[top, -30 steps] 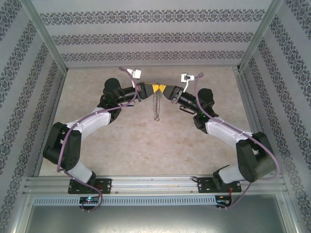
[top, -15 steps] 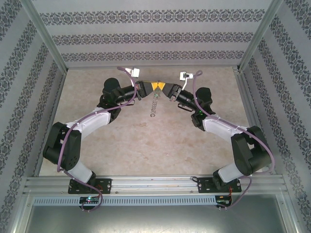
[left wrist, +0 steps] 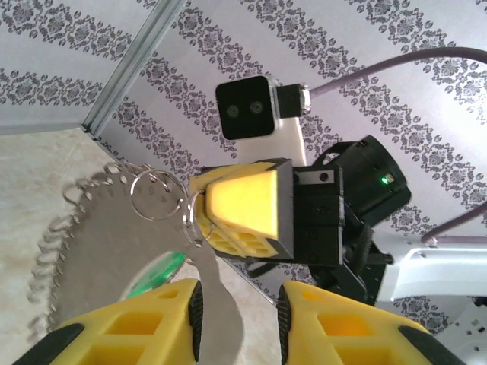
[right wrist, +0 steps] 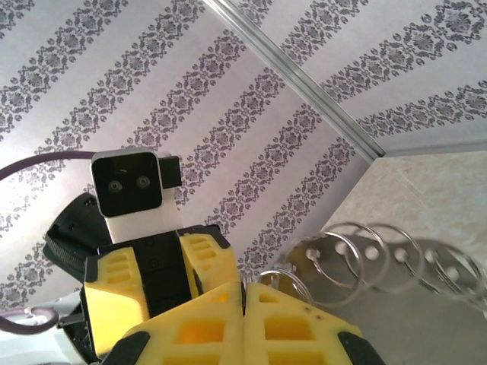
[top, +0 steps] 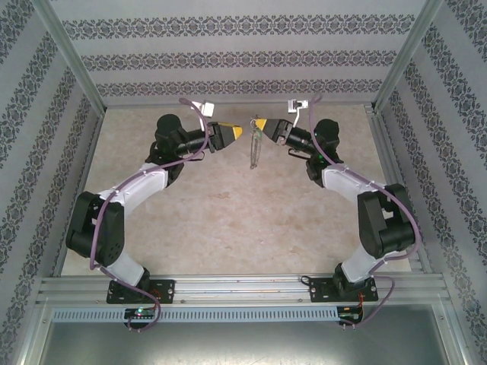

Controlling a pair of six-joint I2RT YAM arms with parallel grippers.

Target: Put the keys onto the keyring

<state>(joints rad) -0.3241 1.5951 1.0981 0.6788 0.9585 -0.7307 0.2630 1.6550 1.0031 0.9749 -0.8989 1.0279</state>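
Keyring hangs above the table in the upper middle of the top view. Its top is pinched by the right end effector, whose fingers are pressed tight together. The left end effector sits just to the left, apart from the ring, partly open and holding nothing. A green label lies on the ring's flat metal plate.

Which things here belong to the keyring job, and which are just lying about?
Job: keyring hanging from the shut right claw; green label on its plate; open left claw.
Not the job: table; patterned walls; metal frame rail.
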